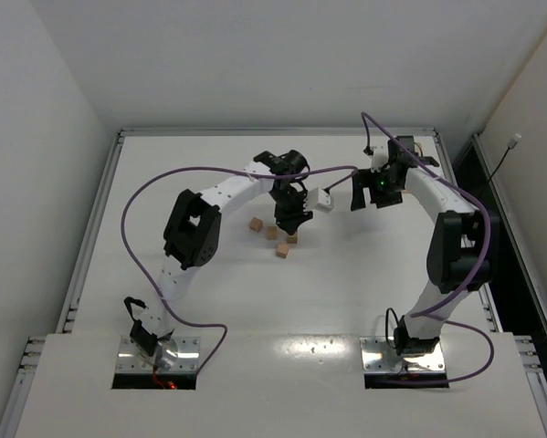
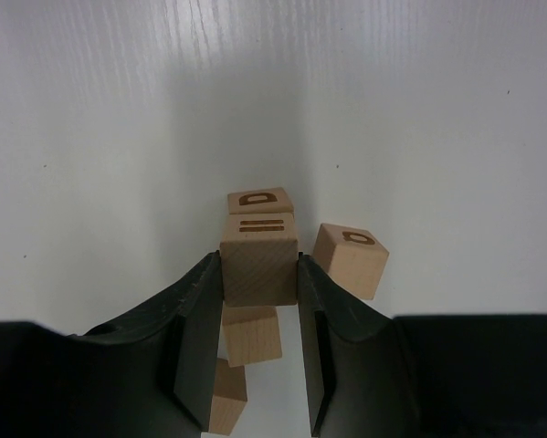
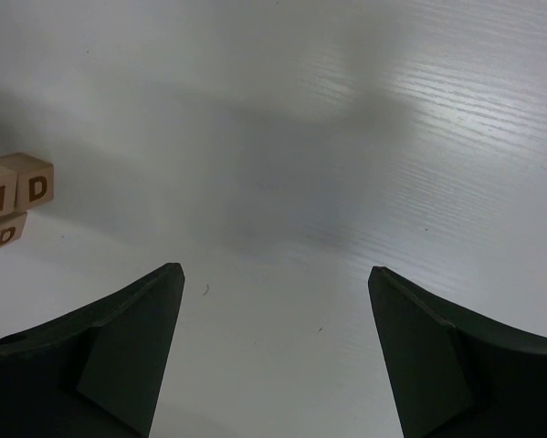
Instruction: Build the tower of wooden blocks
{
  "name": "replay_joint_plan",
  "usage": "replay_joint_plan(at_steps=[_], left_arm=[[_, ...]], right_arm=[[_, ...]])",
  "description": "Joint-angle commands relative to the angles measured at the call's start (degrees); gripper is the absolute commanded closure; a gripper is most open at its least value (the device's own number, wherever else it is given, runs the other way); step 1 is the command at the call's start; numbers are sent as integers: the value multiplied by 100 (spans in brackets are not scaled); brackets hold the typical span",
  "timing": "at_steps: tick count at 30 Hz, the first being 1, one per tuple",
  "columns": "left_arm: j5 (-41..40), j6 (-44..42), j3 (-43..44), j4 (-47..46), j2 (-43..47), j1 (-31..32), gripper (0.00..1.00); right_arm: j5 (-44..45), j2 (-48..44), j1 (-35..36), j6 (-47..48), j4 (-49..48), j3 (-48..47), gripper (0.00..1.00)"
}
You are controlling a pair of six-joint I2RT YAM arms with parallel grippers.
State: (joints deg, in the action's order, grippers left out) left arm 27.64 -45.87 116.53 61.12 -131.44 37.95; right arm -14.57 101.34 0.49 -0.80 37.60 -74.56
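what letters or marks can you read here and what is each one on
"II" (two bars): top of the held block, between the left fingers
"D" or "O", hard to tell: top of the rear block
"D": top of the right block
"II", "D", "O": on three blocks at the left edge of the right wrist view, maybe the same ones
Top view: marks too small to read

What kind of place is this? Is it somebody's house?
Probably a robot test lab, not a house: two robot arms bolted to a white table, plain white walls around it, and wood blocks to stack.
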Motion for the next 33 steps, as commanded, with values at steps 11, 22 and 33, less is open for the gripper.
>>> replay_joint_plan(at_steps=[11, 22, 33], left_arm=[[120, -159, 221, -83, -101, 81, 62], [119, -99, 99, -82, -101, 81, 36], [233, 262, 45, -320, 627, 81, 8]], right_arm=[[-143, 114, -23, 53, -122, -181, 20], [-143, 167, -23, 106, -122, -181, 20], [-143, 53, -23, 106, -122, -128, 20]])
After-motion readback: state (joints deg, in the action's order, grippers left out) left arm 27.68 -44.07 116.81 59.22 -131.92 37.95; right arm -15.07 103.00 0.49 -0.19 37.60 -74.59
